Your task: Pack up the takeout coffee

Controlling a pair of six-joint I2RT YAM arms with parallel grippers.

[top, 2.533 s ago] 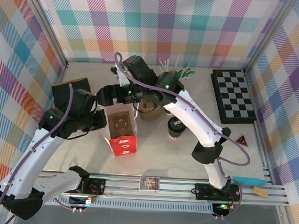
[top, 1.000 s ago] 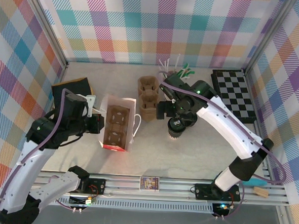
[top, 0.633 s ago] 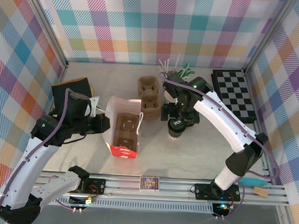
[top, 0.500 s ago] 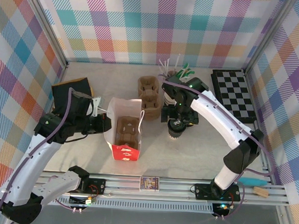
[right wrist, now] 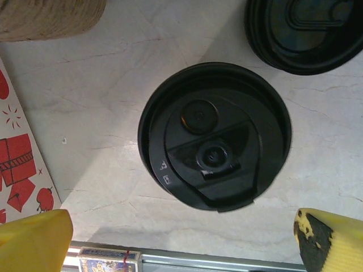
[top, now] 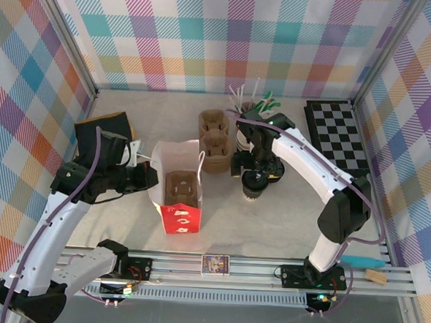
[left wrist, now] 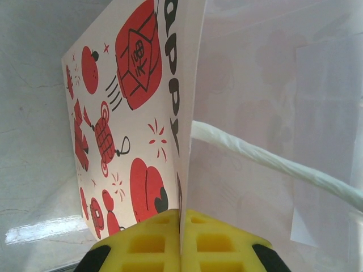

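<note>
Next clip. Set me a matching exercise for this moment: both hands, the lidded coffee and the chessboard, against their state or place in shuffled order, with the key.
Column one
1. left hand
2. right hand
3. takeout coffee
4. chessboard

Column two
A. upright, lid on, to the right of the paper bag
B. open, poised over the coffee
C. lying flat at the far right
D. shut on the bag's edge

Pairs: 1-D, 2-B, 3-A, 4-C

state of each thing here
white paper bag with red prints: upright, open, brown cardboard cup carrier inside
left gripper: shut on the bag's wall
black paper cup with round black lid: upright, lidded, not held
right gripper: open, over the cup
loose flat black plastic lid: lying flat
</note>
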